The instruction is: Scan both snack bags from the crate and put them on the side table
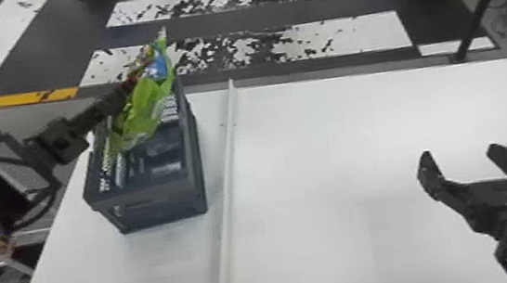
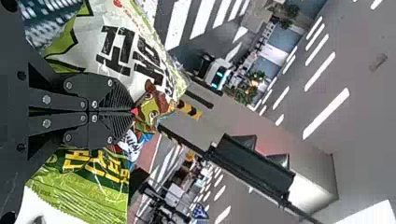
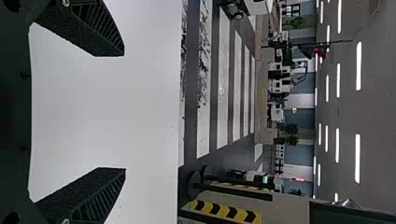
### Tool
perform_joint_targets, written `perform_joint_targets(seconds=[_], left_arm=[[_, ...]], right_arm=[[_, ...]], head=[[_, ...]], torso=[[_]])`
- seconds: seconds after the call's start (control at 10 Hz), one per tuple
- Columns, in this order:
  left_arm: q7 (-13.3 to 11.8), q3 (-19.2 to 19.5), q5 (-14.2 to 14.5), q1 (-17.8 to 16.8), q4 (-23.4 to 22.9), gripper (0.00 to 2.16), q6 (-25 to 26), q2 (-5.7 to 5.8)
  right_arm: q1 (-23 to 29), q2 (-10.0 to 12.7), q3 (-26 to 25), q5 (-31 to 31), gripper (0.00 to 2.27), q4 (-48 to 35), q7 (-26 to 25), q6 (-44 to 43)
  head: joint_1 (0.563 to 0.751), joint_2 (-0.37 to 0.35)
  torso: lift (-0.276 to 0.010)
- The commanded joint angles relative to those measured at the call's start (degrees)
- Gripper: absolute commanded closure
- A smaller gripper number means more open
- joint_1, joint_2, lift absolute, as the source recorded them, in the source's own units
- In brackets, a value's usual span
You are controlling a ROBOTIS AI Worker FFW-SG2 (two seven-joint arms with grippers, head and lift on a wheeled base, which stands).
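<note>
Left gripper (image 1: 132,80) has its fingers pinched together on a green snack bag (image 1: 142,106), which slants up over the crate (image 1: 153,205), its top beyond the crate's far edge. That crate sits by the white table's (image 1: 341,141) far left corner; the right gripper (image 1: 461,158), fingers spread apart, hangs towards the table's right edge.

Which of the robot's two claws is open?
The right gripper, above the white table: its two fingers stand wide apart, with nothing between them. The left gripper is pinched shut on a green snack bag.
</note>
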Motion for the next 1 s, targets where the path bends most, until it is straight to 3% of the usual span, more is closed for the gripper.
perform_joint_targets(seconds=[0.0,0.2,0.4,0.5,0.8,0.9], left_arm=[[0.82,-5.06,-0.79,-0.23,-4.64,2.13,0.46,-2.68],[1.87,-14.91,-6.50,-1.73,-5.87,2.13,1.16,-6.55],[5.39,-26.42,-15.02,-2.34,-5.87,2.13,1.16,-8.40],[6.88,-31.43,-17.75,-2.87,-5.17,2.13,1.16,-9.19],[8.64,-41.71,-22.50,-3.22,1.42,2.13,-0.07,-11.91],[9.52,-45.84,-25.48,-3.22,3.45,2.13,-1.48,-12.35]], right_arm=[[0.31,0.02,-0.42,0.08,0.04,-0.47,-0.02,0.00],[0.66,0.11,-1.04,0.00,0.04,-1.35,-0.64,-0.53],[0.93,0.20,-1.48,-0.44,0.04,-2.67,-3.36,-2.46],[0.93,0.20,-1.48,-0.53,0.04,-3.20,-6.00,-4.57],[0.93,0.20,-1.83,-0.97,0.04,-3.72,-8.20,-5.45],[0.84,0.20,-1.83,-1.15,0.04,-3.72,-8.55,-5.45]], head=[[0.695,0.062],[0.695,-0.040],[0.695,-0.164],[0.695,-0.223],[0.695,-0.350],[0.695,-0.350]], torso=[[-0.087],[-0.087],[-0.087],[-0.087],[-0.087],[-0.087]])
